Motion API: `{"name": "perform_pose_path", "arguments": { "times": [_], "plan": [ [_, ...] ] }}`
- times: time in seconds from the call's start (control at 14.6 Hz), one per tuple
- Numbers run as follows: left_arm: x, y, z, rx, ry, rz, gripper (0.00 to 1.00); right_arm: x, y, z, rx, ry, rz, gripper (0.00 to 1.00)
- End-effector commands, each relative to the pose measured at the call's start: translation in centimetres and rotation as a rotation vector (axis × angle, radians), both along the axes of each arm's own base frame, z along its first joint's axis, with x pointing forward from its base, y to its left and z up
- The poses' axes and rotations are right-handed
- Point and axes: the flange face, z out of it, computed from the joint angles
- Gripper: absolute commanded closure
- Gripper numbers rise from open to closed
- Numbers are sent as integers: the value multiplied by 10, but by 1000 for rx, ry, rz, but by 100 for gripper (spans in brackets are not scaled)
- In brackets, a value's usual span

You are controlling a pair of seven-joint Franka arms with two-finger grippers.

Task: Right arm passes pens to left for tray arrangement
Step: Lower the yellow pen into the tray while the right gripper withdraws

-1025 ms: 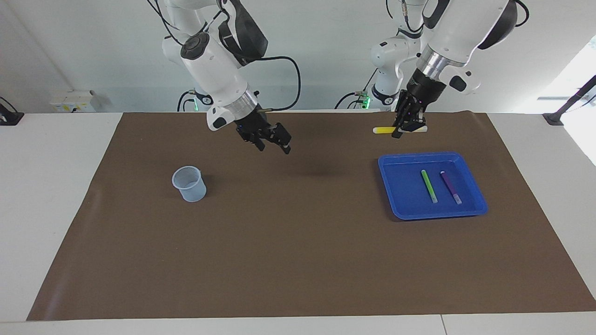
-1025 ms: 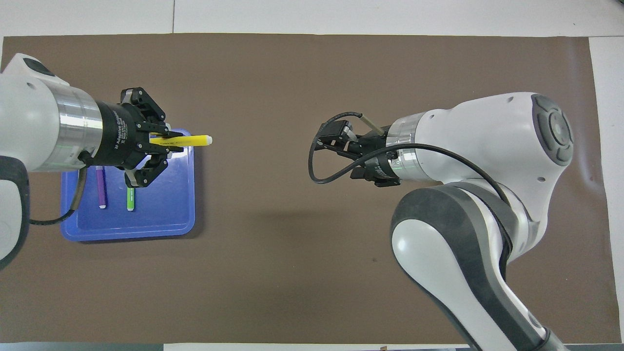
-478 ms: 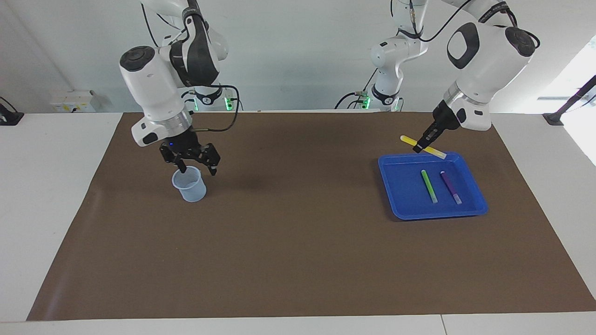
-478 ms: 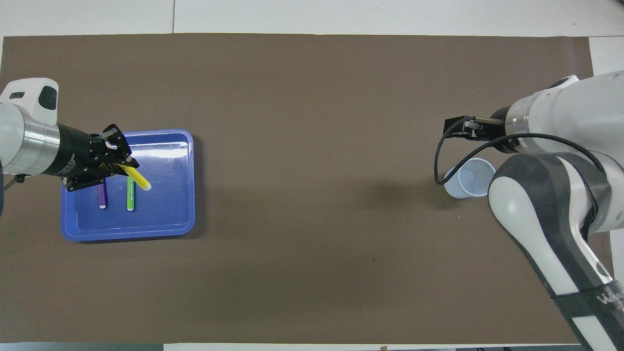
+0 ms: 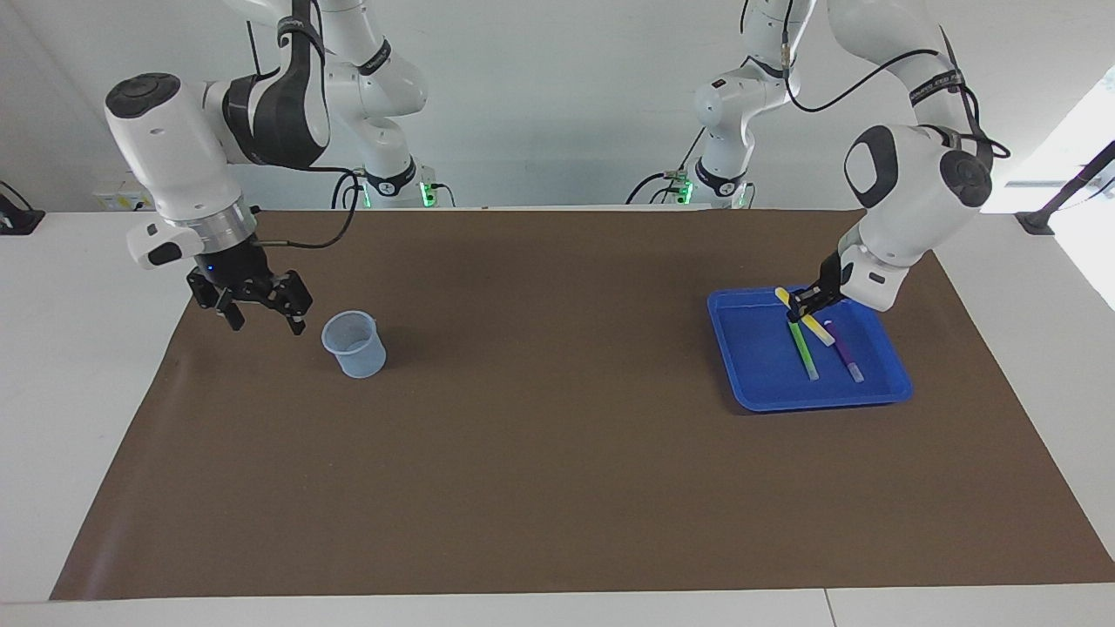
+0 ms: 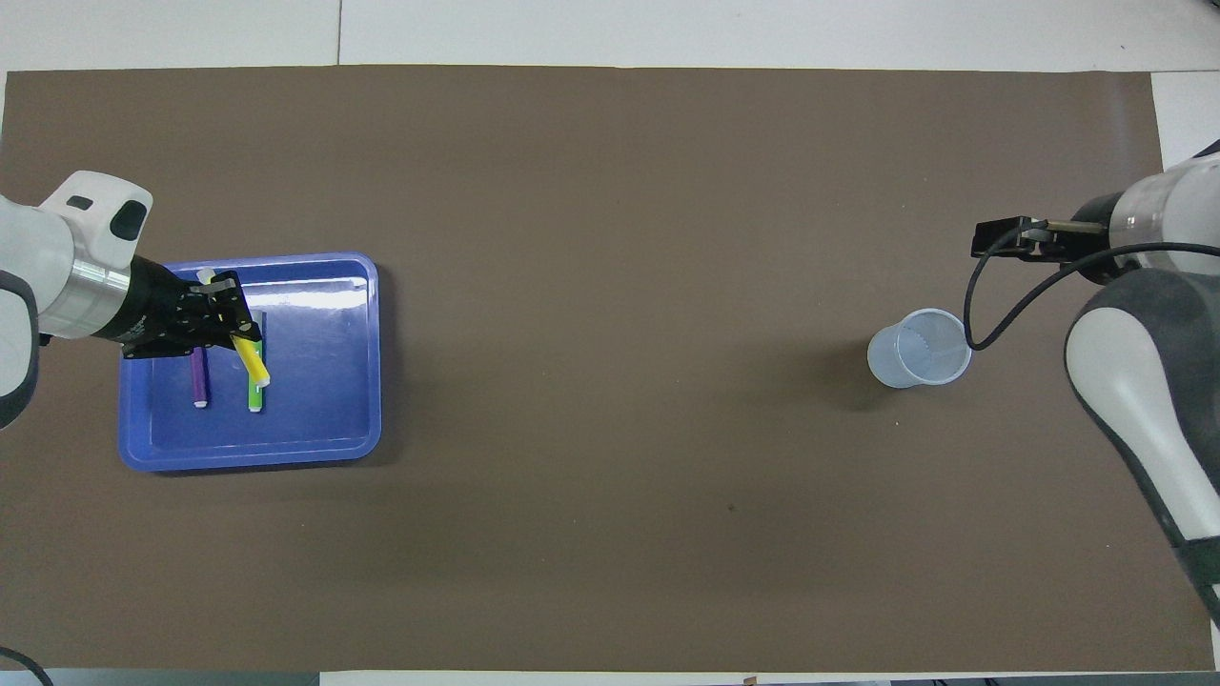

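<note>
The blue tray [image 5: 756,359] [image 6: 324,400] lies at the left arm's end of the table. A green pen [image 5: 805,353] [image 6: 255,393] and a purple pen [image 5: 844,352] [image 6: 199,377] lie side by side in it. My left gripper [image 5: 800,310] [image 6: 234,329] is low over the tray, shut on the yellow pen [image 5: 821,332] [image 6: 252,359]. That pen slants down across the green one, and I cannot tell whether its tip touches. My right gripper [image 5: 266,324] [image 6: 999,238] hangs open and holds nothing, beside the cup toward the right arm's end of the table.
A small translucent bluish cup [image 5: 354,344] [image 6: 919,348] stands upright on the brown mat [image 5: 557,418]. The white tabletop [image 5: 78,348] borders the mat all round.
The left gripper has carried the yellow pen down from above the tray's edge to low over the green pen. The right gripper has swung from mid-table past the cup toward its own end.
</note>
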Motion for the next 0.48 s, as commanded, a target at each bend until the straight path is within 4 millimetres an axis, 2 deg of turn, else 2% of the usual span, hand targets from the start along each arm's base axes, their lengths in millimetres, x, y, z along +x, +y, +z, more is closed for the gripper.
{"name": "perform_pose_path", "arguments": {
  "times": [0.0, 0.14, 0.21, 0.34, 0.41],
  "plan": [
    [14, -3, -35, 38, -20, -130, 100, -6, -1, 35, -35, 40, 18, 0],
    [21, -7, -56, 45, -28, -157, 100, -10, 0, 58, -35, 70, 17, 0],
    [23, -18, -67, 48, -32, -185, 100, -12, 5, 63, -36, 86, 22, 0],
    [24, -19, -87, 65, -17, -213, 100, -21, 8, 76, -37, 105, 27, 0],
    [24, -20, -89, 63, -16, -217, 100, -24, 9, 80, -36, 112, 29, 0]
  ]
}}
